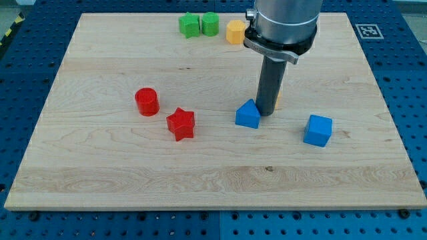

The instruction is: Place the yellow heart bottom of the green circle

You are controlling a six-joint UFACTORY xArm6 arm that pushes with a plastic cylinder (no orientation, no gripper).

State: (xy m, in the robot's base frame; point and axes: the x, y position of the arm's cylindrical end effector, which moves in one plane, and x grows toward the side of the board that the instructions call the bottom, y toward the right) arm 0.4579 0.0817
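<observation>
The green circle (210,23) sits near the view's top edge of the board, with a green star (189,25) touching it on its left. My tip (266,113) rests on the board in the middle, just right of a blue triangle (247,115). Only a thin yellow sliver (278,101) shows behind the rod's right side; it seems to be the yellow heart, mostly hidden by the rod. The tip is far below the green circle in the view.
A yellow hexagon (235,31) lies right of the green circle, beside the arm's body. A red cylinder (147,101) and a red star (181,124) sit left of centre. A blue cube (318,130) sits to the right.
</observation>
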